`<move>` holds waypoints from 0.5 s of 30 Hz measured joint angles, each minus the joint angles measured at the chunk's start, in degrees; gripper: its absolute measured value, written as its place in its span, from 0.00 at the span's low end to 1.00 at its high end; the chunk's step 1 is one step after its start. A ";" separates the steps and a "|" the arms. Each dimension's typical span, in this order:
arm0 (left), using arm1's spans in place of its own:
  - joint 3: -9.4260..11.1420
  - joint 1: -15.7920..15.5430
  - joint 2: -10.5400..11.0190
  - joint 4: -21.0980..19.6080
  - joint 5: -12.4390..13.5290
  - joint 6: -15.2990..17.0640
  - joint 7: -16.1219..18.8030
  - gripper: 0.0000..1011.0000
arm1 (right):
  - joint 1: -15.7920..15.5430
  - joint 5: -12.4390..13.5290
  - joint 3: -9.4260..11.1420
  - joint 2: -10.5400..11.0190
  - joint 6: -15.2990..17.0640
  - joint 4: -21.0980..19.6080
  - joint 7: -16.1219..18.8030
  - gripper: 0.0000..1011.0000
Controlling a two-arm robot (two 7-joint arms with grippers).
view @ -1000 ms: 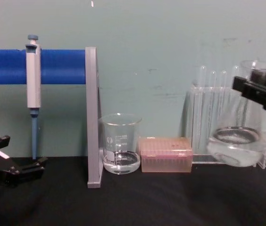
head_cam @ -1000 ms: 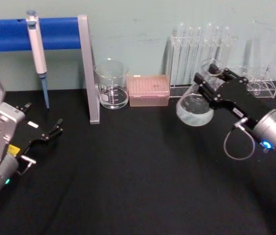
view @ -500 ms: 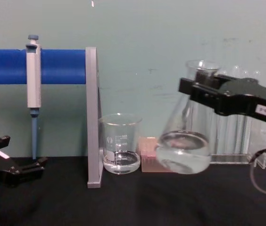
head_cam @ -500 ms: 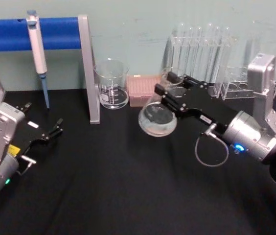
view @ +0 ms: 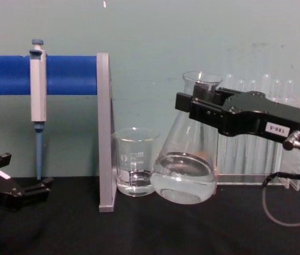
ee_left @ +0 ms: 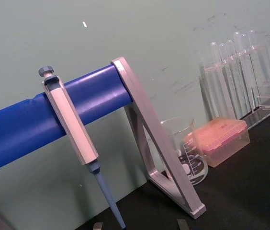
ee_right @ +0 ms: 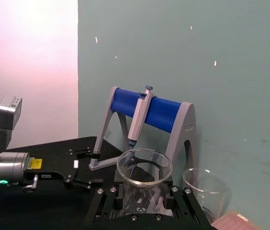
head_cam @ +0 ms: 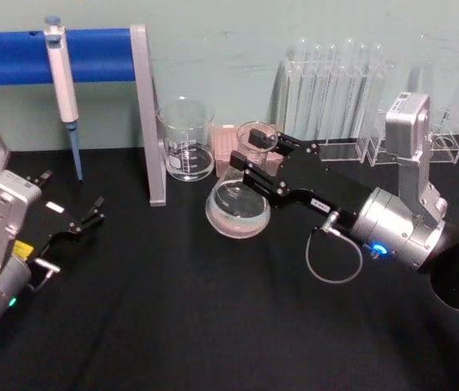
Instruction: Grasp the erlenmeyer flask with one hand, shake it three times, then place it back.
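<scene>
The erlenmeyer flask [head_cam: 238,204] [view: 184,170], clear glass with a little liquid in its wide base, hangs tilted above the black table, in front of the beaker and the pink box. My right gripper [head_cam: 251,161] [view: 195,101], the hand with the white label and silver plug, is shut on the flask's neck just under the flared rim. The flask's rim [ee_right: 144,166] shows from above in the right wrist view, between the fingers. At the table's left, my left gripper [head_cam: 91,213] [view: 33,186] rests low and open, holding nothing.
A glass beaker [head_cam: 185,140] [view: 135,169] stands by the grey post [head_cam: 146,114] of a blue-barred stand [head_cam: 18,55] holding a pipette [head_cam: 63,90]. Behind the flask is a pink box [head_cam: 226,145]. Test tubes in a clear rack [head_cam: 335,90] line the back right wall.
My right gripper has swung the flask leftward, from in front of the test tube rack to in front of the pink box and beaker. The left arm has stayed still.
</scene>
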 joint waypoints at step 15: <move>0.00 0.00 0.00 0.00 0.00 0.00 0.00 0.99 | -2.65 -0.64 5.21 2.35 -0.67 -0.96 -6.83 0.45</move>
